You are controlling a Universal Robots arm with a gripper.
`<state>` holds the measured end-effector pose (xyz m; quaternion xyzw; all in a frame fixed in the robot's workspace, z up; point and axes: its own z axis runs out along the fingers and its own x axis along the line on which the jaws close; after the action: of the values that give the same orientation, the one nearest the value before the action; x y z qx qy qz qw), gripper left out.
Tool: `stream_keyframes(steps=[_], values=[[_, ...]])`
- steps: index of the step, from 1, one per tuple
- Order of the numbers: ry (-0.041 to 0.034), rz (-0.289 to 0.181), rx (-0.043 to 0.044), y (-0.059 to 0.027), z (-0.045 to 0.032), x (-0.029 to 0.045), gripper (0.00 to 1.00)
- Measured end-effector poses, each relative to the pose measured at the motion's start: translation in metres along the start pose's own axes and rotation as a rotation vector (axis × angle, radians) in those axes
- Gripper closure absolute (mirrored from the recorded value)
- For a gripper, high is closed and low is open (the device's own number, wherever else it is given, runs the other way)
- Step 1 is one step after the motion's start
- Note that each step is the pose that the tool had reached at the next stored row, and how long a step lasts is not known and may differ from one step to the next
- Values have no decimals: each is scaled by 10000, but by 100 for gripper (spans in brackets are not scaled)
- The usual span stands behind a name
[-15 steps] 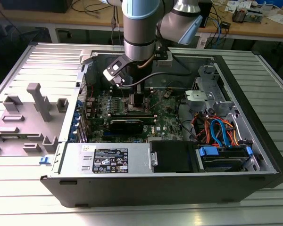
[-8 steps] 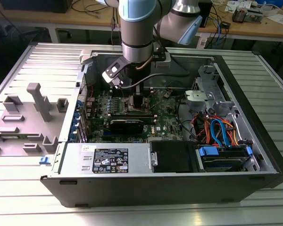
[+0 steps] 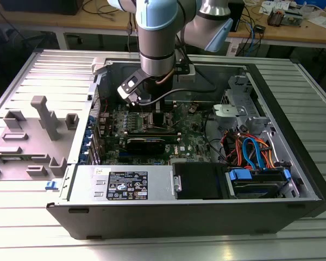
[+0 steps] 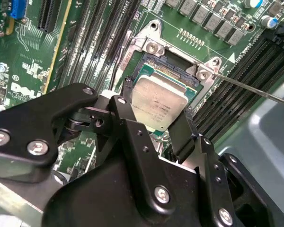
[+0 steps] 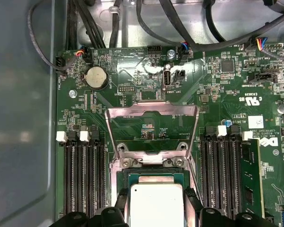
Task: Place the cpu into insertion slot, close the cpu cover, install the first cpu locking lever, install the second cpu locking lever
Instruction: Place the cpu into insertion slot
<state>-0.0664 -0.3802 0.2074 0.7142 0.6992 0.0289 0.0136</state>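
cpu (image 4: 158, 101): clamped by two opposite edges in hand (image 4: 154, 113), held flat just above insertion slot (image 4: 175, 71), slot straight beneath hand (cpu cover (image 5: 154, 125) standing open at slot's edge).

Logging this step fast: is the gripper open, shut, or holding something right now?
The gripper: shut on the small flat square silver-grey cpu, over the dark-rimmed square insertion slot.

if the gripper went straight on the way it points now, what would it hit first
Probably the insertion slot: the gripper points down at it holding the cpu, and the cpu cover stands swung open, out of that line. How much gap remains is unclear.
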Motion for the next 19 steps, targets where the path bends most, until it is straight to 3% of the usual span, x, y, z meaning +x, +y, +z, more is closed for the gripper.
stream_keyframes(steps=[7,19], values=[[25,-447,11,-17,45,-2,45],[26,-468,11,-18,57,-2,45]])
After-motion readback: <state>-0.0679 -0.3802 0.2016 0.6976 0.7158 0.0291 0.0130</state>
